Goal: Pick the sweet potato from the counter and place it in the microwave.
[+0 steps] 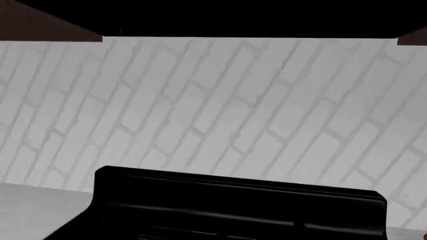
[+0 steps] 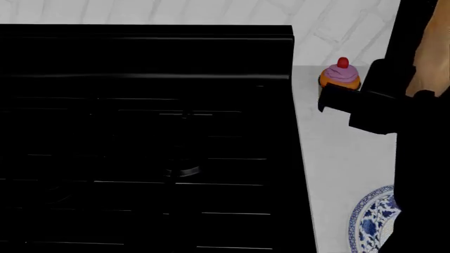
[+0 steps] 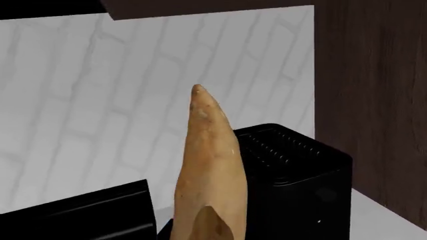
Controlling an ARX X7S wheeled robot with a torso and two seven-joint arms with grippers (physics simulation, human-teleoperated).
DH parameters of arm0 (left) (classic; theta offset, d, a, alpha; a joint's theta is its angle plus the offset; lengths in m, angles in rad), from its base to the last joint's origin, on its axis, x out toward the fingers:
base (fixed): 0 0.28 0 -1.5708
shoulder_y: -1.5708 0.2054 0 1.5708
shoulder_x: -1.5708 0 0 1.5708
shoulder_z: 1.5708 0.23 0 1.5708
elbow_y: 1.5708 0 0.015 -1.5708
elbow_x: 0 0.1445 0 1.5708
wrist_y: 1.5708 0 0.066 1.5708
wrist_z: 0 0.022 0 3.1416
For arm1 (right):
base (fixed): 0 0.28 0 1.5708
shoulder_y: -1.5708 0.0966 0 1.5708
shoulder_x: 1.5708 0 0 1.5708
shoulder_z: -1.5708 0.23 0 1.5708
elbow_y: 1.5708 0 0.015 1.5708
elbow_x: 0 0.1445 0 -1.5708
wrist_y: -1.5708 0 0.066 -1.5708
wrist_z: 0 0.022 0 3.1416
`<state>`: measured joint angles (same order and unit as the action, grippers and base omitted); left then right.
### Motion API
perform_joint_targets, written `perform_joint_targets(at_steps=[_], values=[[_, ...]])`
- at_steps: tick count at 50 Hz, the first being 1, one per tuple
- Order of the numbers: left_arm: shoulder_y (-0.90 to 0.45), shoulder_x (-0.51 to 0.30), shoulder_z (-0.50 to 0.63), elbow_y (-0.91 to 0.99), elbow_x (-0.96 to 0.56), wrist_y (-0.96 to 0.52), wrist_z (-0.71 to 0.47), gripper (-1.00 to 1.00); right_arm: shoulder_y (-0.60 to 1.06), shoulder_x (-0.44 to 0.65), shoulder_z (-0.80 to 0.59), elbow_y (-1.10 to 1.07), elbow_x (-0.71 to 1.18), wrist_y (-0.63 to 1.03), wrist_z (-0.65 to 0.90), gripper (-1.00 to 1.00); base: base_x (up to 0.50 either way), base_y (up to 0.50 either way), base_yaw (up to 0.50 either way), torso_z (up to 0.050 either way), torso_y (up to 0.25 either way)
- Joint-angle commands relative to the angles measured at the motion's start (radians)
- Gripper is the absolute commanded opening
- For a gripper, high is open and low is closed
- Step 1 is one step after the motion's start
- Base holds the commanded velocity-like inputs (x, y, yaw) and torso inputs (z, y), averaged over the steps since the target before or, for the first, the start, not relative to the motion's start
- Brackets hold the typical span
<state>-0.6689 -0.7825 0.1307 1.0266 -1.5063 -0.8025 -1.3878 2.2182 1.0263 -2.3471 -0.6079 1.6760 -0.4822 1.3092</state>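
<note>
Left wrist view: only the stove (image 1: 240,205) and brick wall, that gripper unseen. Head view: the right arm (image 2: 383,103) rises beside the cupcake (image 2: 340,75) (jaws hidden). Right wrist view: the sweet potato (image 3: 208,170) stands point-up, apparently gripped, a black box (image 3: 300,175) just beyond.
</note>
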Motion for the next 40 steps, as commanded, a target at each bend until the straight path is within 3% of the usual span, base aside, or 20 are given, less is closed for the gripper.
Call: perform_joint_targets(at_steps=[1, 14, 40], values=[[0.015, 0.001, 0.008, -0.003, 0.018, 0.0, 0.017, 1.0, 0.03, 0.019, 0.024, -0.042, -0.099, 0.042, 0.014, -1.0, 0.0, 0.0, 0.0, 0.0, 0.0], [-0.005, -0.02, 0.009, 0.007, -0.007, 0.008, 0.008, 1.0, 0.062, 0.005, 0.051, -0.084, -0.155, 0.117, 0.031, -1.0, 0.0, 0.09, 0.0, 0.0, 0.001], [-0.013, -0.011, 0.032, -0.01, 0.005, 0.009, 0.022, 1.0, 0.022, 0.023, 0.118, -0.079, -0.14, 0.117, 0.003, -1.0, 0.0, 0.5, 0.0, 0.0, 0.0]])
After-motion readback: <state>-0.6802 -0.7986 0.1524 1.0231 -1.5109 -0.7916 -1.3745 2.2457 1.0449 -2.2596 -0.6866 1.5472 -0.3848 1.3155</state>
